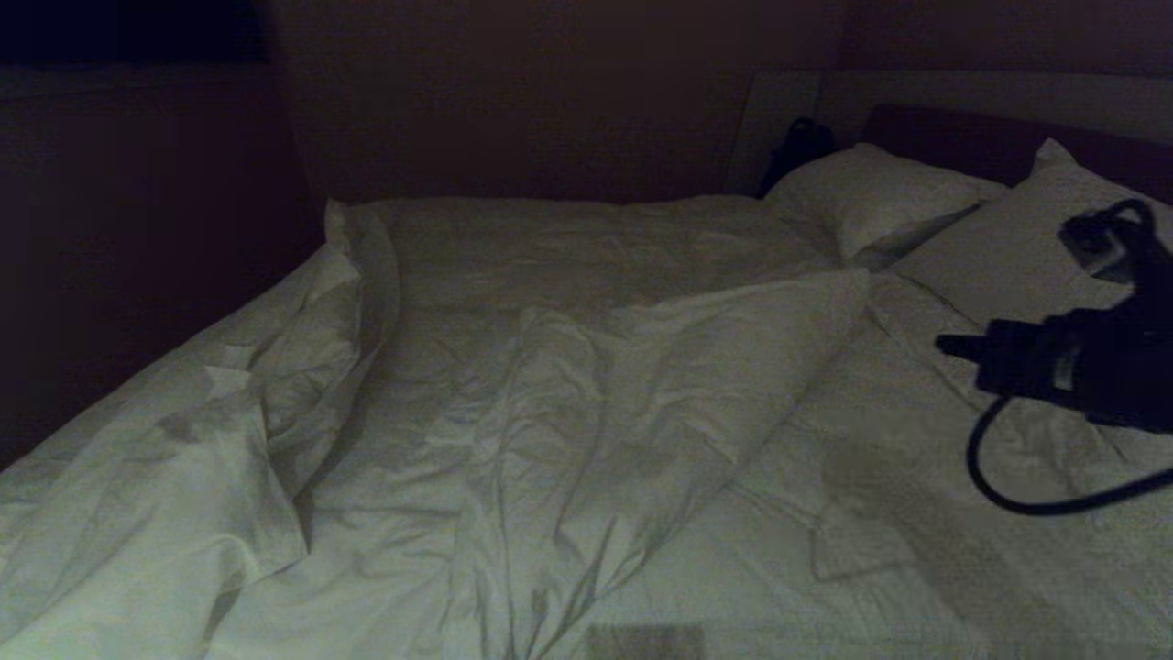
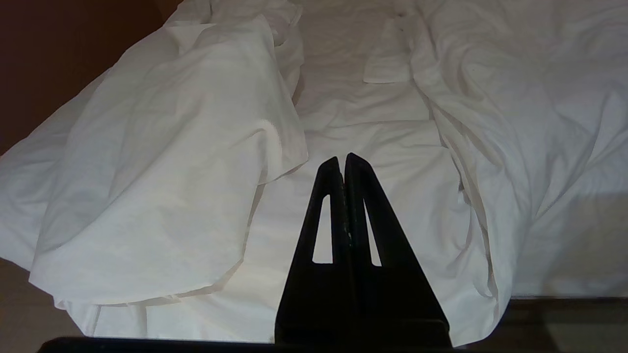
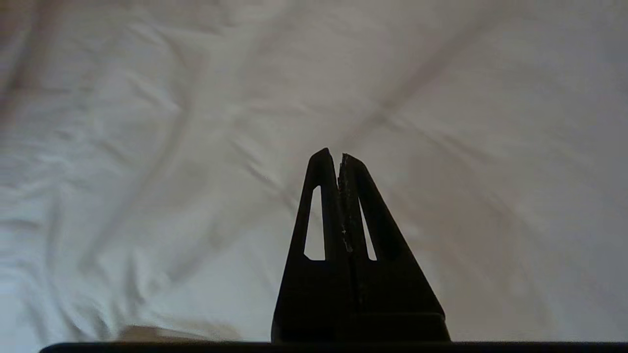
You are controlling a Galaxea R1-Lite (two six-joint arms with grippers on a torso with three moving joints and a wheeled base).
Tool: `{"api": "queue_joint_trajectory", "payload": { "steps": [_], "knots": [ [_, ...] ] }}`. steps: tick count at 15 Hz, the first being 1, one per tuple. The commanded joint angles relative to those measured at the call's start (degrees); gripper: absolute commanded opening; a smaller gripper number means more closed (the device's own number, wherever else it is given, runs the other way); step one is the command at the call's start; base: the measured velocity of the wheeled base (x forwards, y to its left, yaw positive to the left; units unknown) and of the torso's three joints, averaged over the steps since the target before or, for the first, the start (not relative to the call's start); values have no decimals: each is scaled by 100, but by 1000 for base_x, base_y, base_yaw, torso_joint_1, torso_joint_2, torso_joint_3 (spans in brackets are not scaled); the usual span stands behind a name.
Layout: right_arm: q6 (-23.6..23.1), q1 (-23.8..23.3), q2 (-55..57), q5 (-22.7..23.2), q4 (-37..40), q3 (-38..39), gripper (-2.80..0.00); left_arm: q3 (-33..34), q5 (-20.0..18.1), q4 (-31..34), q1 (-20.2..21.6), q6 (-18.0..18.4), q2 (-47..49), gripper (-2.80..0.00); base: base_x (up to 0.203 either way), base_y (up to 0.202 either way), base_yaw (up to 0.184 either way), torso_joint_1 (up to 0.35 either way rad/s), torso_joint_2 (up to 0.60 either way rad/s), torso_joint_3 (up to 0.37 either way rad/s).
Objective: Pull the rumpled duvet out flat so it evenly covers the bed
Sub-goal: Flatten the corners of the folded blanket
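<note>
Clearly my left gripper (image 2: pixel 342 159) hangs pressed together and empty by the bed's (image 1: pixel 110 403) near edge; the duvet (image 1: pixel 586 412) lies bunched mid-mattress. My right gripper (image 1: pixel 953 346), pinched together and empty, should spread before pinching that folded-back corner.

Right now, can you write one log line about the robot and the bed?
duvet: rumpled, folded back | bed: partly uncovered | right gripper: shut, empty, above bedding | left gripper: shut, empty

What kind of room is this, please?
Most likely a bedroom, dimly lit: a wide bed with a rumpled white duvet, two pillows and a dark padded headboard.
</note>
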Motion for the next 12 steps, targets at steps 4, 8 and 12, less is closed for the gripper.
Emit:
{"api": "queue_joint_trajectory", "payload": {
  "steps": [4, 8, 12],
  "knots": [
    [472, 861, 1812, 9, -353, -1127, -280, -2, 0, 0, 3, 4, 2, -280, 0, 0, 0, 0, 0, 0],
    [487, 1665, 2470, 0, -362, -1522, -280, -2, 0, 0, 4, 4, 2, -280, 0, 0, 0, 0, 0, 0],
    [441, 2276, 3034, -51, -895, -1620, -280, -2, 0, 0, 2, 4, 2, -280, 0, 0, 0, 0, 0, 0]
  ]
}}
